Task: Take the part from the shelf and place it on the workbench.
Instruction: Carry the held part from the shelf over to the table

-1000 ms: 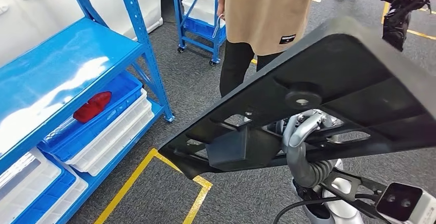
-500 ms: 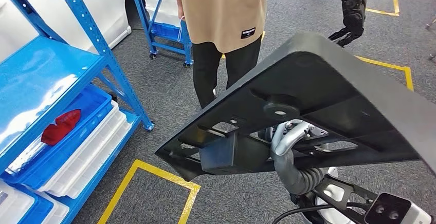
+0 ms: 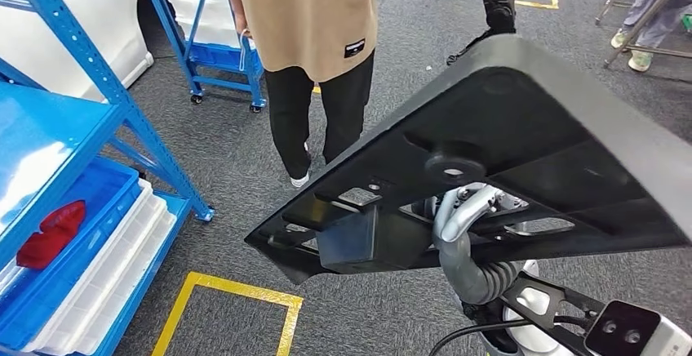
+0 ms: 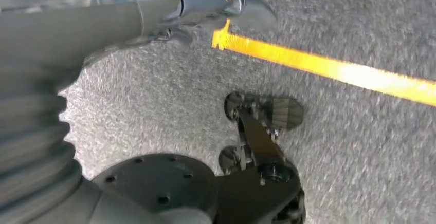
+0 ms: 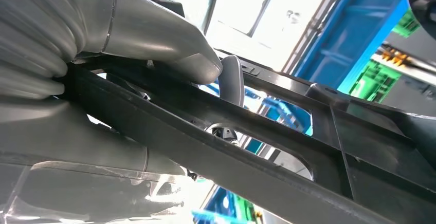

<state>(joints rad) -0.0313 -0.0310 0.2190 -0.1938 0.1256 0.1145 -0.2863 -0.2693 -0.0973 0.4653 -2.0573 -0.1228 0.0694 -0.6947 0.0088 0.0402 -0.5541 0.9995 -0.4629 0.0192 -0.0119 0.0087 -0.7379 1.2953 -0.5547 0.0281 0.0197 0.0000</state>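
Part (image 3: 522,135): large black plastic panel, ribbed underside toward the robot, off the shelf (image 3: 57,140) and carried in the air, tilted. Right hand (image 3: 469,209): clamped around a bar of the panel's frame, thumb over it in the right wrist view. Left hand (image 4: 169,18): hanging over the floor; whether its fingers are apart or together cannot be told. Handling, judged: keep the wide panel level and clear of the person (image 3: 314,37) standing just ahead. Workbench: unseen. Floor (image 3: 392,307): grey carpet, yellow tape lines. Room: blue shelving with white and blue trays, blue cart (image 3: 216,54).
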